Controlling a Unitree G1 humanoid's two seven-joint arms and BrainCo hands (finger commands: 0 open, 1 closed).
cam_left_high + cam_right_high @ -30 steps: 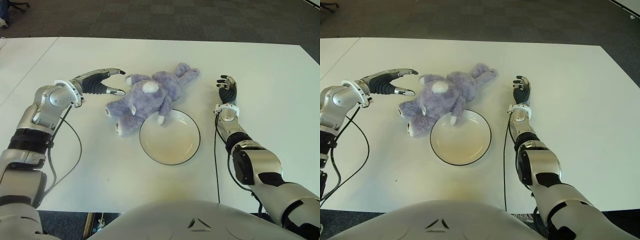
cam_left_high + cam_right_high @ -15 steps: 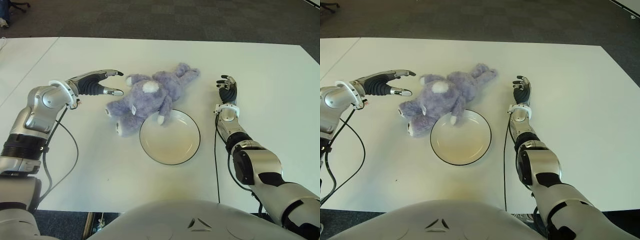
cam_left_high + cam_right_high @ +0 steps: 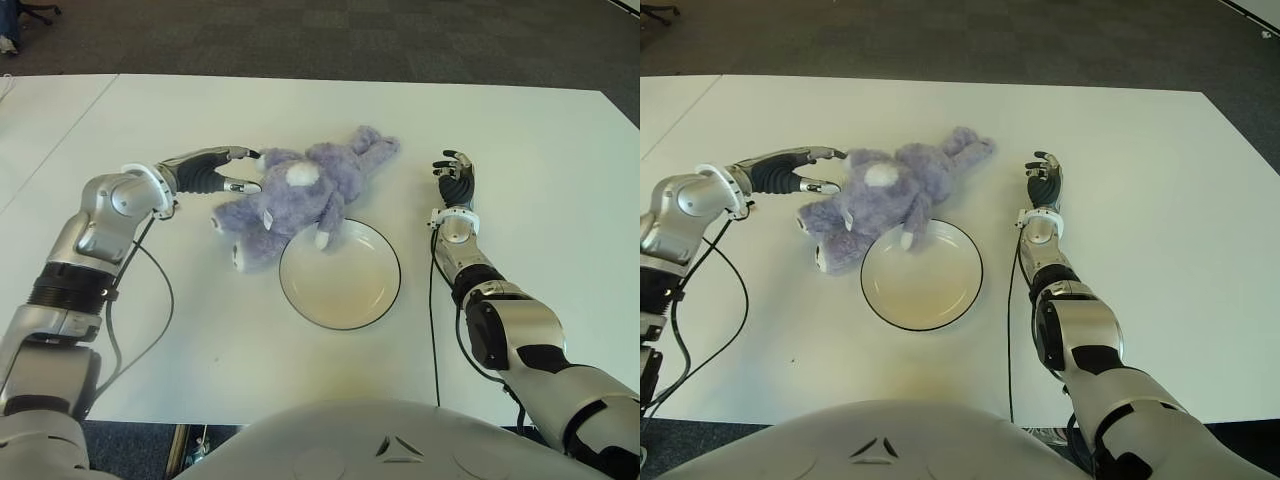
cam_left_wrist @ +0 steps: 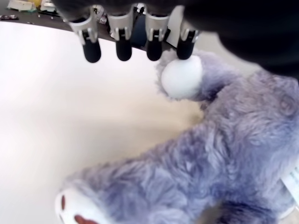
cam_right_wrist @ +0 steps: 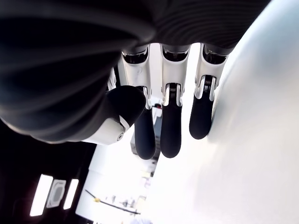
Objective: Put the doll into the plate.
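Left eye view: left hand [image 3: 215, 170] at doll [image 3: 300, 200], fingers spread, grasping nothing.
Doll's tag [image 3: 268, 220] unreadable; right hand [image 3: 456, 180] probably relaxed, beside plate [image 3: 340, 275].

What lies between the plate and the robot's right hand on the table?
Nothing: the eye views show only bare white table between the plate and the right hand.

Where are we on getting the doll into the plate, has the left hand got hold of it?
Nothing is finished: the purple plush doll lies on the white table beside the plate, only a paw over its rim. In hand: the left hand is at the doll's head, fingers open, not gripping. The right hand shows idle right of the plate. Left: grasp, lift, set it in the plate.
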